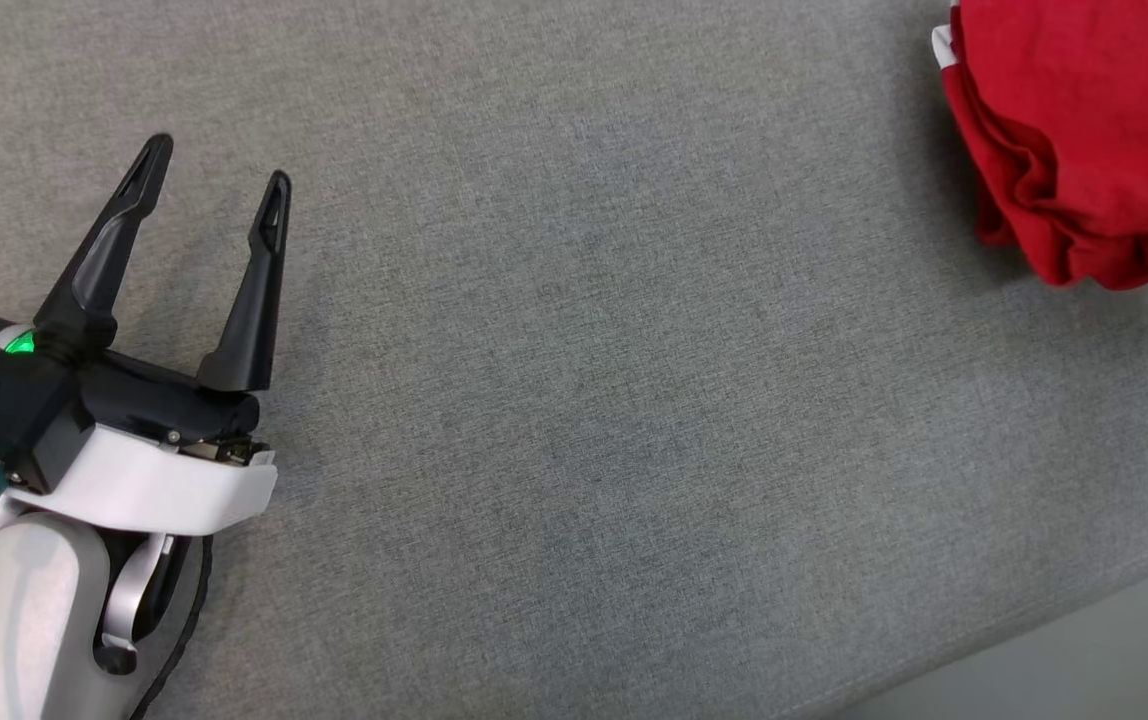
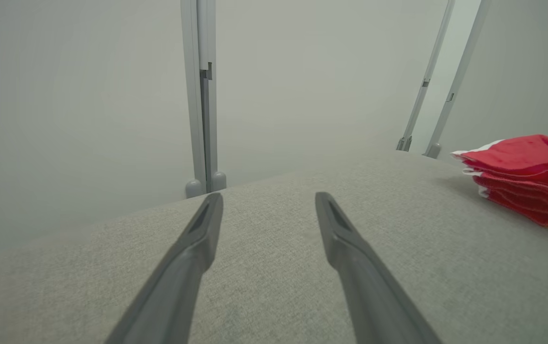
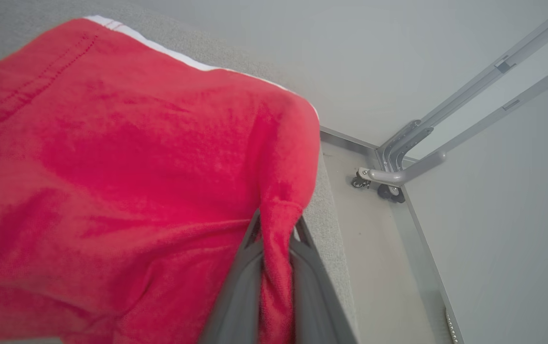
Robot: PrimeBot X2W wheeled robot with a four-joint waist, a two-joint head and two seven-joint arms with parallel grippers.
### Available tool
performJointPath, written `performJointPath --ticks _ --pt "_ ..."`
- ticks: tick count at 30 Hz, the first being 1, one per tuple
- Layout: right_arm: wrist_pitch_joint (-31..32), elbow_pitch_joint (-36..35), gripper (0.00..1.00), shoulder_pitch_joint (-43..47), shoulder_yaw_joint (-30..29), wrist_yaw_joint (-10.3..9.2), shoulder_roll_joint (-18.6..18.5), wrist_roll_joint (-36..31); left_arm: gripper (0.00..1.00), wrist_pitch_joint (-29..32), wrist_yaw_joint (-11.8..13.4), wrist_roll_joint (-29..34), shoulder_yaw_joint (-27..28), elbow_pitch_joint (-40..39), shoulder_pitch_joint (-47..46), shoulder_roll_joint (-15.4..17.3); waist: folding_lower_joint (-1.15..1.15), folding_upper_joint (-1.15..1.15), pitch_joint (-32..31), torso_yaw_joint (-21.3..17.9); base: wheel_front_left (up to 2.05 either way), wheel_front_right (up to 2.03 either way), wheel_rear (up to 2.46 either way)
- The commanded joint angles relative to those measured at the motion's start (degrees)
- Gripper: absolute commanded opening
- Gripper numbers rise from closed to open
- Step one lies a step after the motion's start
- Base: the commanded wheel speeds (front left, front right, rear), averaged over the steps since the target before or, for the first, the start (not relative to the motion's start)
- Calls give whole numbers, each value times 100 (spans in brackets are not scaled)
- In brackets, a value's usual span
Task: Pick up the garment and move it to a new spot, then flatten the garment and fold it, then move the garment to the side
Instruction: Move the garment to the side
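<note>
The garment point(image 1: 1094, 130) is red cloth with a white trim, bunched in folds at the far right of the grey table. From the left wrist it appears as a folded red stack point(image 2: 527, 177) at the right edge. My right gripper point(image 3: 276, 224) is shut on a pinched fold of the garment point(image 3: 126, 167), near the table's edge. Over bare cloth at the left, my left gripper point(image 1: 219, 165) stands open with nothing between its fingers, far from the garment. Its two dark fingers point(image 2: 193, 253) point across the table.
The grey fabric table top point(image 1: 594, 400) runs wide between the left gripper and the garment. Its front edge point(image 1: 1034, 640) drops to a pale floor at the lower right. Grey metal frame posts point(image 2: 202, 95) and a castered frame foot point(image 3: 388, 177) stand beyond the table.
</note>
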Motion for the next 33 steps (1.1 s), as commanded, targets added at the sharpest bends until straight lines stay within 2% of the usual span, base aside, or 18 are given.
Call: performJointPath --ticks 1,2,3,4,5,6,7,14,16,21,27,33 --pt "-138 99 0 -134 -71 -1 42 -89 100 13 -24 45 -5 -32 -138 37 0 0 97 -28 0 0 0" --pt "-203 176 0 -179 -121 -1 85 -112 100 18 -29 46 -22 -42 -170 36 0 0 126 -26 0 0 0" --pt "-259 257 17 -207 -147 -1 135 -160 100 31 -43 44 -39 -47 -186 39 0 0 144 -22 0 0 0" --pt "-355 307 42 -255 -189 -1 159 -270 100 26 -46 46 -50 -42 -196 47 0 0 159 -19 0 0 0" --pt "-423 369 74 -302 -236 -1 200 -324 100 32 -52 47 -63 -41 -219 46 0 0 174 -15 0 0 0" --pt "-423 369 74 -302 -236 -1 200 -324 100 32 -52 47 -63 -41 -219 46 0 0 174 -15 0 0 0" --pt "-474 461 100 -341 -317 -1 242 -402 100 38 -59 42 -70 -33 -239 53 0 0 186 -11 0 0 0" --pt "-839 764 100 -410 -1074 -1 642 -796 100 -12 -54 -18 -78 76 -243 60 0 0 134 68 0 0 0" --pt "-899 599 100 -217 -1501 -1 919 -853 100 -57 -9 -37 -70 160 -119 31 0 0 -23 103 0 0 0" --pt "-925 -218 100 252 -1993 -1 1480 -920 100 -155 91 -125 -36 305 62 -60 0 0 -346 196 0 0 0" --pt "-925 -1196 100 1057 -2169 -1 2110 -932 100 -310 244 -277 59 505 345 -177 0 0 -784 418 0 0 0" --pt "-750 -1895 100 1662 -1887 -1 2535 -951 100 -524 472 -487 317 696 758 -295 0 0 -1235 713 0 0 0"
